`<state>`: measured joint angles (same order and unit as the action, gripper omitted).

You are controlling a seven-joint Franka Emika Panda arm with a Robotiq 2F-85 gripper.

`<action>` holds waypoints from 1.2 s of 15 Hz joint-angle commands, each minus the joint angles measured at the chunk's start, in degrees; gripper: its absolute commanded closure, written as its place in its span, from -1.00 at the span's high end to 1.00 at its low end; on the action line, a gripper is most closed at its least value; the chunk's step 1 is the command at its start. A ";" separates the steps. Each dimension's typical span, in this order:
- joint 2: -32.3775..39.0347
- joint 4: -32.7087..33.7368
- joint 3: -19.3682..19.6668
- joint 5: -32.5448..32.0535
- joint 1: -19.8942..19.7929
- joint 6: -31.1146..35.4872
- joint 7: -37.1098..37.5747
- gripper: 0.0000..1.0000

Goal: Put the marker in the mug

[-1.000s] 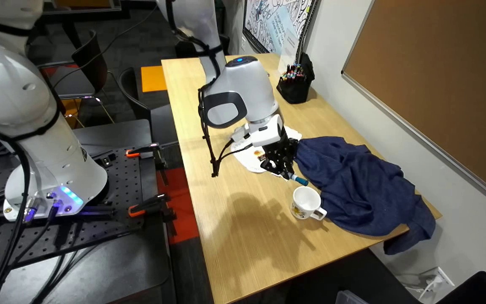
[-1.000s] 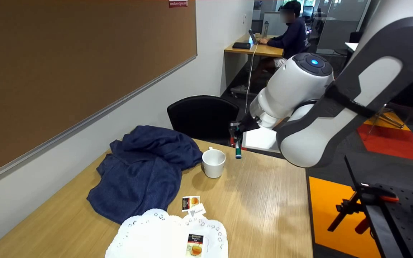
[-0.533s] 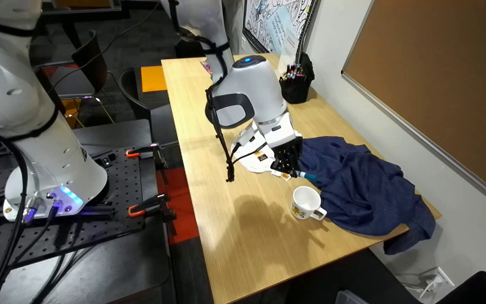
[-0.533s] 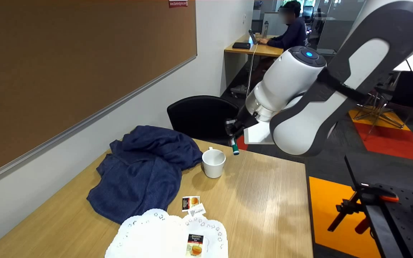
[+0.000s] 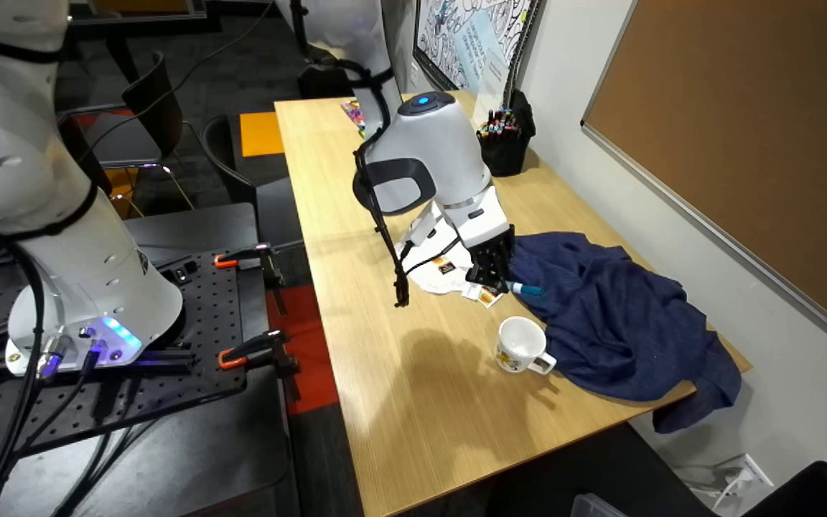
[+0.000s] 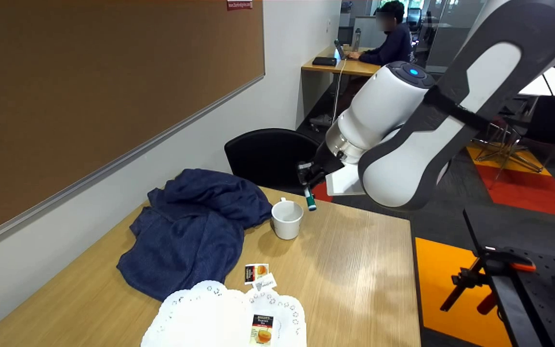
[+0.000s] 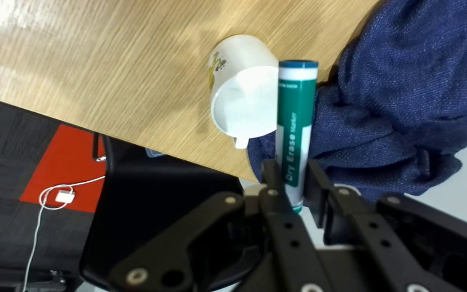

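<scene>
The marker (image 7: 296, 113) is white and green with a blue end. My gripper (image 7: 291, 172) is shut on its lower part in the wrist view, and its blue end points away from the fingers. The white mug (image 7: 245, 101) stands upright on the table, just left of the marker in that view. In both exterior views the marker (image 5: 526, 289) (image 6: 310, 198) is held tilted above the table, apart from the mug (image 5: 521, 345) (image 6: 287, 220). The gripper (image 5: 504, 282) (image 6: 305, 180) is above and beside the mug. The mug's handle faces the table's end.
A dark blue cloth (image 5: 614, 323) lies crumpled beside the mug. White doilies (image 6: 200, 318) and tea packets (image 6: 257, 273) lie on the table (image 6: 354, 289). A black pen holder (image 5: 503, 151) stands farther along. A black chair (image 6: 272, 159) is at the table's end.
My gripper and the marker have moved toward the wall and cloth side. The marker was already held at a slant. The mug has not moved.
</scene>
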<state>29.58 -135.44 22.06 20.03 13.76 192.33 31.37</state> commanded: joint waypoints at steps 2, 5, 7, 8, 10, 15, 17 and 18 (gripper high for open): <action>-1.51 3.25 -6.21 -0.93 -8.57 -1.08 -8.96 -0.90; -2.40 5.43 -8.24 -3.56 -13.43 -3.95 -13.84 -0.90; -3.47 6.81 -12.53 -8.66 -19.83 -7.38 -16.27 -0.90; -4.20 7.79 -16.41 -11.21 -24.43 -11.16 -18.50 -0.90; -3.90 9.51 -22.74 -12.89 -31.42 -14.42 -22.02 -0.90; -2.59 11.78 -28.64 -12.83 -38.88 -20.04 -34.06 -0.90; -2.31 12.25 -28.50 -12.69 -39.10 -23.17 -37.47 -0.90; -2.62 10.92 -26.84 -11.40 -37.14 -19.94 -35.37 -0.60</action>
<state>27.04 -124.55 -5.72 6.98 -24.59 172.45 -2.96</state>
